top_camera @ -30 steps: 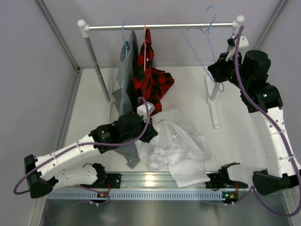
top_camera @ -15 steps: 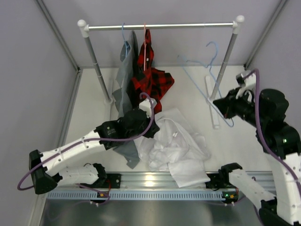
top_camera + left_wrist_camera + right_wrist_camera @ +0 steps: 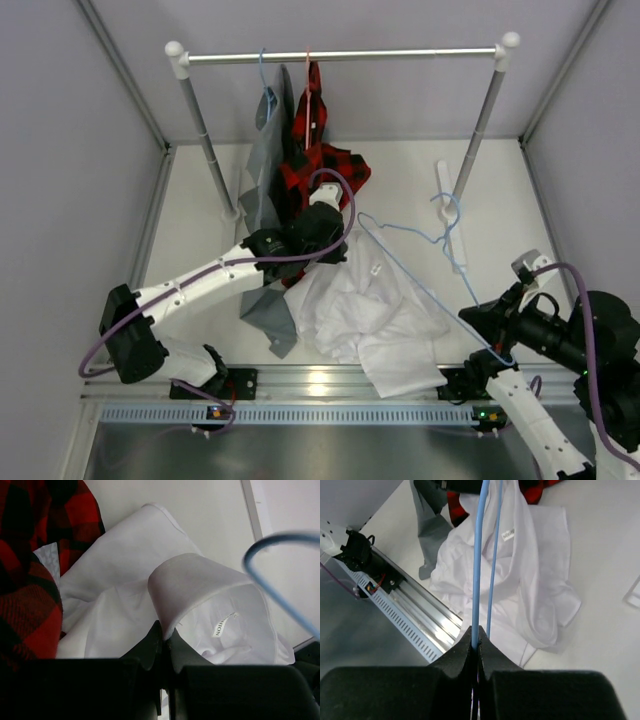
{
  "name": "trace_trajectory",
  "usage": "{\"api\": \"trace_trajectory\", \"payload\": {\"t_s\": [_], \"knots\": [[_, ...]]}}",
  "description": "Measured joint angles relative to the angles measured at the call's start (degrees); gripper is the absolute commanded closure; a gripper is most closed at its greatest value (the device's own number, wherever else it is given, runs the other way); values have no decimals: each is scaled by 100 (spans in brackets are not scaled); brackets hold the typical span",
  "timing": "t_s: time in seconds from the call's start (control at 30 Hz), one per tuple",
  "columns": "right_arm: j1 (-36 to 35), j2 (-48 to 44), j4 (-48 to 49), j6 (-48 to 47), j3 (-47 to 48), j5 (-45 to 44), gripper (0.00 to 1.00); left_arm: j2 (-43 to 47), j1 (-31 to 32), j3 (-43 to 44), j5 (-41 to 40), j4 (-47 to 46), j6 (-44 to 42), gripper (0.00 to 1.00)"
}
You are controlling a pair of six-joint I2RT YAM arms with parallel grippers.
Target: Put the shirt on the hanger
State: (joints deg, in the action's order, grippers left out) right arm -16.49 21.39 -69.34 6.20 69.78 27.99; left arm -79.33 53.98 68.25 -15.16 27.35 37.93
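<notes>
Both grippers are clenched: left gripper pinches the shirt collar at its tips; right gripper grips the hanger wire, which extends ahead. Fabric judged limp and light; the collar offers the firmest hold.

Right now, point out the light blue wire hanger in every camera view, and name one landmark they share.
Top external: the hanger is right of centre, slanting down toward the lower right.
Left wrist: upper right, only a curved piece of its wire.
Right wrist: centre, wire rising to the top edge from the shut right gripper.
Shared landmark: the white shirt, its neck label visible in all three.
</notes>
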Motion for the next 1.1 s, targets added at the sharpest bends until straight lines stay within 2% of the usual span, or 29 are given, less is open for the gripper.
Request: {"api": "trace_trajectory", "payload": {"t_s": [0.33, 0.67, 1.1], "knots": [[-26, -337, -374, 199, -887, 57, 100, -229, -210, 162, 131, -76, 208, 100], [-28, -350, -472, 205, -372, 22, 100, -525, -243, 195, 315, -168, 225, 100], [-39, -439, -557, 302, -778, 31, 100, -643, -442, 214, 872, -238, 205, 100]]}}
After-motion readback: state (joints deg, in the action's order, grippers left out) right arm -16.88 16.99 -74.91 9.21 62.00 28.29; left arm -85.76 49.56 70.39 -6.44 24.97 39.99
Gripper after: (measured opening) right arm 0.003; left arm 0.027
